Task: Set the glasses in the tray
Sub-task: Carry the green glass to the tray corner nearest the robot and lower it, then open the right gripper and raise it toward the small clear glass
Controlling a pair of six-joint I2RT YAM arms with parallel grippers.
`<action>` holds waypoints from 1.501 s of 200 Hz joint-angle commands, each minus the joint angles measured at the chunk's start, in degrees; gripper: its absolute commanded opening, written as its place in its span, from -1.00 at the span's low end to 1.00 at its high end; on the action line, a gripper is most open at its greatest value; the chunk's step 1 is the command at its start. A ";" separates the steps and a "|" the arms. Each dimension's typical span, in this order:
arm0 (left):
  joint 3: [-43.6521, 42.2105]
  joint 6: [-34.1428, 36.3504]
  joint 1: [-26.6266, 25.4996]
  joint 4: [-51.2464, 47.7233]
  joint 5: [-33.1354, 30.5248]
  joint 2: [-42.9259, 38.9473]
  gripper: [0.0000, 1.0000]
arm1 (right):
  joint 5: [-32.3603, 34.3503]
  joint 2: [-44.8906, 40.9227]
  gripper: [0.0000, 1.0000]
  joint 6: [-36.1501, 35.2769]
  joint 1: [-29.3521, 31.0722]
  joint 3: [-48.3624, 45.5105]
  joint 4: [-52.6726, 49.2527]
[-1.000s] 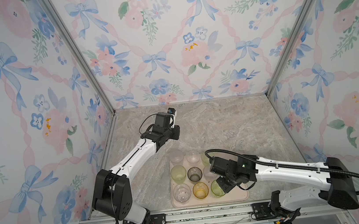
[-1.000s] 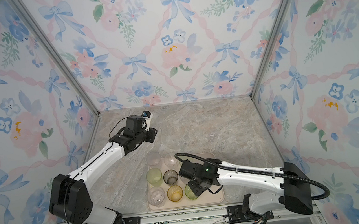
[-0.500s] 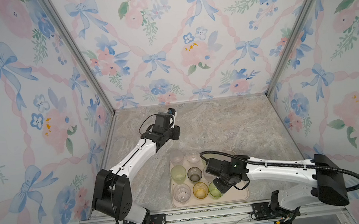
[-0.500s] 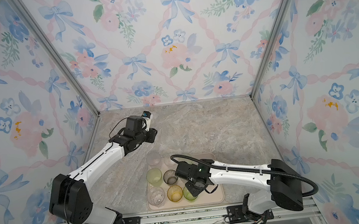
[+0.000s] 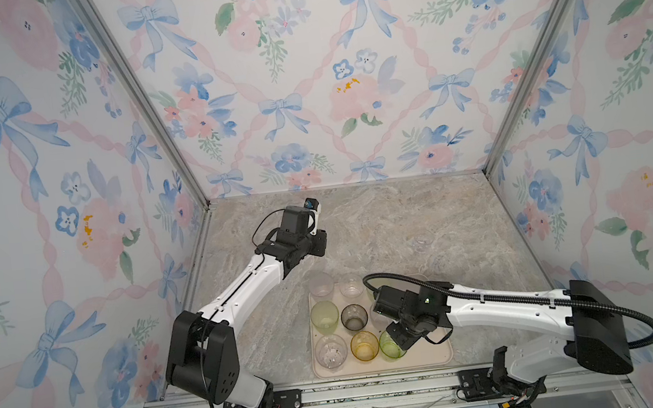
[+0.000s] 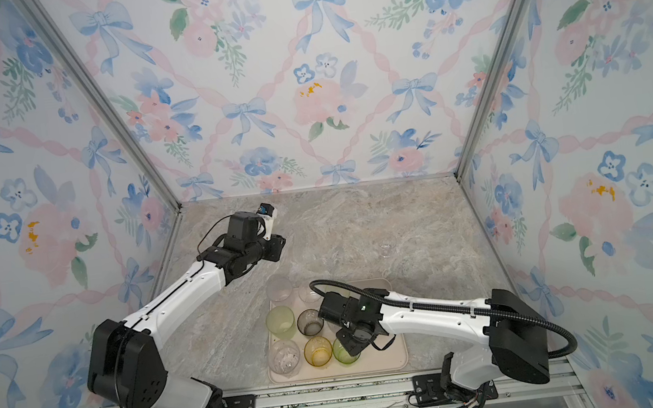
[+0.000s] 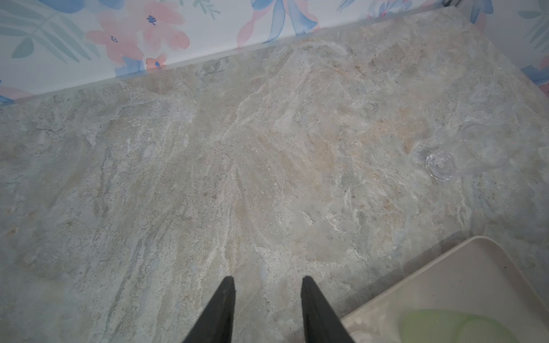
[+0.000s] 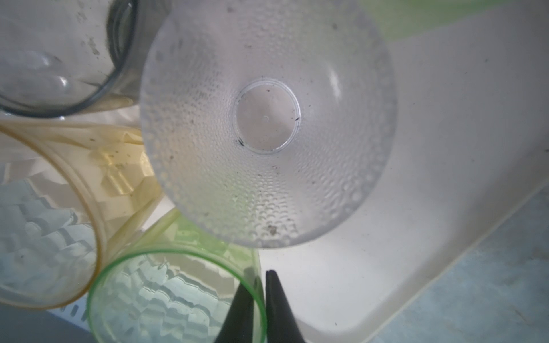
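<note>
The cream tray (image 5: 439, 361) (image 6: 397, 362) lies at the front of the table and holds several glasses. Among them are an amber glass (image 5: 364, 345), a smoky grey glass (image 5: 353, 317) and a pale green glass (image 5: 324, 316). My right gripper (image 8: 258, 271) (image 5: 399, 341) is opening on the rim of a green glass (image 8: 175, 297) (image 5: 389, 346), one finger inside and one outside. That glass stands in the tray's front row beside the amber one. A frosted dotted glass (image 8: 267, 118) stands just beyond. My left gripper (image 7: 267, 280) (image 5: 317, 248) hangs open and empty over the bare table.
A clear faceted glass (image 5: 421, 243) (image 6: 387, 246) (image 7: 445, 163) lies on the marble table behind the tray, toward the right. Flowered walls close in the back and both sides. The tray's right half (image 6: 389, 332) is bare under my right arm.
My right arm has shifted a little to the left with the green glass, bringing it closer to the amber glass. The left arm has not moved.
</note>
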 commanded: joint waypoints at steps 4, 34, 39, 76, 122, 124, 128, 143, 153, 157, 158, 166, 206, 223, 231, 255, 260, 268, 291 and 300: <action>-0.92 0.46 0.24 -0.14 -0.13 -1.39 -0.20 | 0.78 -0.83 -0.70 -0.36 -0.70 -0.14 -1.45; -0.84 0.45 0.21 -0.11 -0.41 -1.52 -0.19 | 1.02 -2.54 -0.51 -0.94 -0.89 0.89 -3.38; -0.78 0.39 0.22 -0.15 -0.28 -1.62 -0.19 | 1.06 -2.98 -0.48 -1.14 -1.00 1.13 -3.73; -0.83 0.10 0.19 -0.14 0.38 -1.60 -0.18 | 1.00 -8.55 -0.31 -2.96 -4.01 3.40 -8.48; 2.43 -0.12 -3.69 -0.12 2.70 0.08 -0.21 | 4.12 -20.49 -0.12 -3.81 -18.65 7.52 -14.77; 2.62 -0.04 -4.03 -0.15 2.74 0.33 -0.21 | 4.37 -20.71 -0.11 -3.81 -20.21 7.64 -14.90; 3.43 0.13 -4.71 -0.25 2.85 0.81 -0.22 | 4.88 -21.59 -0.11 -3.69 -22.38 7.87 -15.02; 6.31 0.70 -7.13 -0.84 2.55 3.25 -0.22 | 5.18 -23.29 -0.11 -4.87 -30.00 8.92 -15.00; 8.27 1.04 -8.42 -1.09 2.51 5.03 -0.23 | 5.38 -23.02 -0.12 -6.27 -33.61 9.86 -14.49; 9.08 1.18 -8.96 -1.20 2.67 5.75 -0.24 | 5.53 -22.62 -0.12 -7.00 -34.71 10.34 -14.07; 9.26 1.21 -9.05 -1.20 2.66 5.92 -0.24 | 5.62 -22.47 -0.12 -7.16 -34.95 10.47 -13.98; 10.89 1.56 -10.03 -1.65 2.74 7.42 -0.27 | 6.42 -21.38 -0.14 -8.17 -36.84 11.39 -13.32; 16.63 2.54 -13.23 -3.14 2.75 13.31 -0.33 | 7.15 -12.11 -0.22 -12.84 -44.37 15.11 -7.33; 17.00 2.63 -13.79 -3.27 2.65 14.17 -0.32 | 4.91 -7.01 -0.30 -14.40 -47.48 16.53 -3.78; 16.73 2.65 -13.86 -3.23 2.57 14.21 -0.31 | 4.33 -4.39 -0.32 -15.20 -48.54 17.67 -2.87; 14.90 3.13 -13.64 -3.23 0.52 13.32 -0.30 | 2.13 3.22 -0.38 -16.82 -51.19 21.00 -0.62; 14.50 3.18 -13.42 -3.18 0.35 13.22 -0.30 | 1.25 4.64 -0.39 -17.08 -51.66 21.61 -0.12; 13.85 3.05 -12.91 -3.23 0.47 13.00 -0.30 | 0.11 6.77 -0.41 -17.32 -52.26 22.59 0.67; 11.91 2.09 -10.85 -3.15 1.30 12.21 -0.29 | -1.46 12.45 -0.43 -17.60 -53.80 25.71 2.01; 11.12 1.71 -9.97 -3.07 1.61 11.86 -0.30 | -1.84 14.61 -0.44 -17.76 -54.34 26.77 2.36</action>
